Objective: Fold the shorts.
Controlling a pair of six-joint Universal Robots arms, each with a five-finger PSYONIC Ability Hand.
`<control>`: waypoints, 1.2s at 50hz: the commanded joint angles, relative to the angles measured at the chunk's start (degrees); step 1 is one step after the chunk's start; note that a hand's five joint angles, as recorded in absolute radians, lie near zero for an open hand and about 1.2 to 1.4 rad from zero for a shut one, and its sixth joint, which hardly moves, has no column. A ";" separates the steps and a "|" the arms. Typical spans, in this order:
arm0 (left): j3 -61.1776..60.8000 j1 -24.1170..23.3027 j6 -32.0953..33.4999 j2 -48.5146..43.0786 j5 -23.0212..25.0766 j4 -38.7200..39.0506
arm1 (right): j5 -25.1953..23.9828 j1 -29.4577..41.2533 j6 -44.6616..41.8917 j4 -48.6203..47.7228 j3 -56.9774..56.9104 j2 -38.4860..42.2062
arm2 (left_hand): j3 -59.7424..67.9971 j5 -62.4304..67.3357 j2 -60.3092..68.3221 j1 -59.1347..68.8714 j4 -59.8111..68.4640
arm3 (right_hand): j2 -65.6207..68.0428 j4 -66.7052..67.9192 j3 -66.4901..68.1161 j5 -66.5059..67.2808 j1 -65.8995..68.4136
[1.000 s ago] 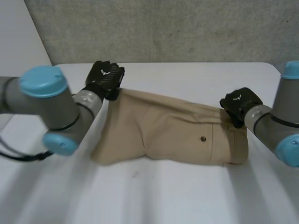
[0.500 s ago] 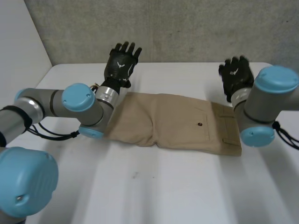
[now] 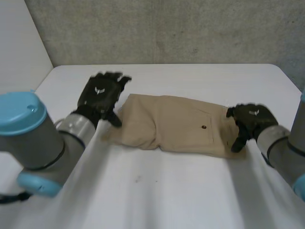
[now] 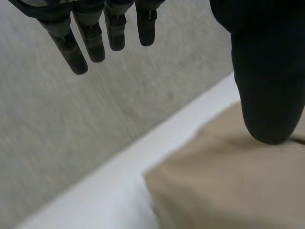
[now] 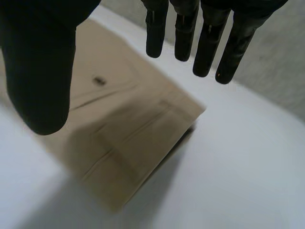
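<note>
- Two hands flank the folded shorts (image 3: 176, 126) mid-table (image 3: 157, 200). Their long axis runs across my view, with the waistband toward the right hand (image 3: 250, 119) and the legs toward the left hand (image 3: 100, 95).
- Left wrist: fingers (image 4: 76, 43) straight, holding nothing. I fear the thumb (image 4: 267, 71), high over the cloth, could snag and drag the fold open if lowered.
- Right wrist: its fingers are spread and released, above the waistband end.

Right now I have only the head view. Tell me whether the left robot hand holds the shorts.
Observer: No. In its wrist view the left robot hand has straight fingers with no cloth between them; the shorts lie under its thumb.
Operator: Check the right one.
Observer: The right robot hand is open too, fingers straight above the waistband end, holding nothing.
Operator: Report that corner.
Observer: The corner lies on the table, near the fingertips.
</note>
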 commanded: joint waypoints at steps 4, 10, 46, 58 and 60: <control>-10.02 0.52 -3.42 4.54 0.25 -2.08 | -3.48 -2.52 -0.05 -10.26 6.67 4.55 | -2.20 -2.60 -1.46 -1.06 -1.65 | 11.75 11.21 11.25 11.72 14.15; -10.28 1.05 -3.42 4.46 0.34 -1.99 | -3.48 -3.66 -2.25 -12.72 5.80 7.98 | -2.20 -2.60 -1.46 -1.06 -1.65 | 20.32 19.78 19.81 20.28 22.71; -11.69 0.96 -3.69 8.50 -0.01 -2.70 | -4.88 1.51 -30.73 -3.41 -14.68 3.59 | -2.20 -2.60 -1.46 -1.06 -1.65 | 59.48 58.94 58.98 59.45 61.88; -12.04 1.05 -3.60 8.59 -0.01 -2.61 | -17.71 21.21 -32.84 -2.98 -15.83 16.24 | -2.20 -2.60 -1.46 -1.06 -1.65 | 59.48 58.94 58.98 59.45 61.88; -11.95 1.14 -3.60 8.59 0.07 -2.52 | -18.34 21.38 -33.10 -2.71 -15.74 17.22 | -2.20 -2.60 -1.46 -1.06 -1.65 | 59.48 58.94 58.98 59.45 61.88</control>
